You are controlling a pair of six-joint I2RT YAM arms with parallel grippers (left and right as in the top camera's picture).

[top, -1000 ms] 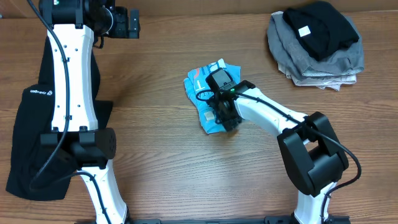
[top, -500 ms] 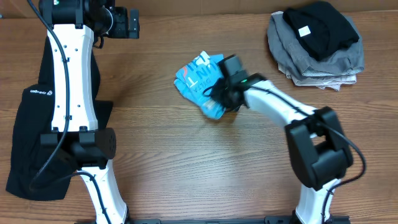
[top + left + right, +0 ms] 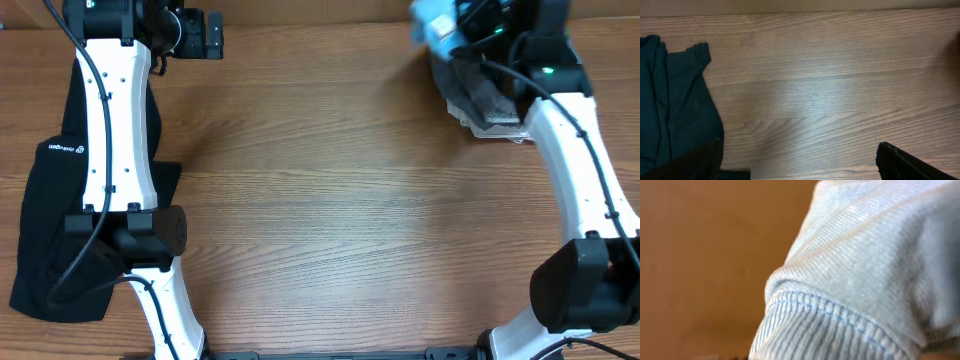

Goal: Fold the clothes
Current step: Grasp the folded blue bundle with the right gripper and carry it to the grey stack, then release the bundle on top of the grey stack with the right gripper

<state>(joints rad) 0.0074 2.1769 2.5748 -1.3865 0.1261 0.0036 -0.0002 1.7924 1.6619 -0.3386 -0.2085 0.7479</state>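
Note:
The light blue T-shirt (image 3: 430, 24), bunched into a small bundle, hangs at the table's far right edge with my right gripper (image 3: 458, 28) shut on it, just left of the stack of clothes there. In the right wrist view its ribbed blue fabric (image 3: 865, 275) fills the right part of the frame and hides the fingers. The black garment (image 3: 45, 200) lies spread along the left edge, partly under my left arm. My left gripper (image 3: 205, 35) hovers open at the far left corner, over bare wood (image 3: 799, 146), the black garment (image 3: 670, 100) to its left.
A stack of folded grey clothes (image 3: 490, 100) sits at the far right corner, partly covered by my right arm. The left arm's white links (image 3: 110, 130) stretch along the left side. Bare wooden tabletop (image 3: 330, 200) spans the middle.
My right gripper shut on the blue T-shirt at the table's centre, lifted it and carried it to the far right corner by the stack. The left arm stayed still.

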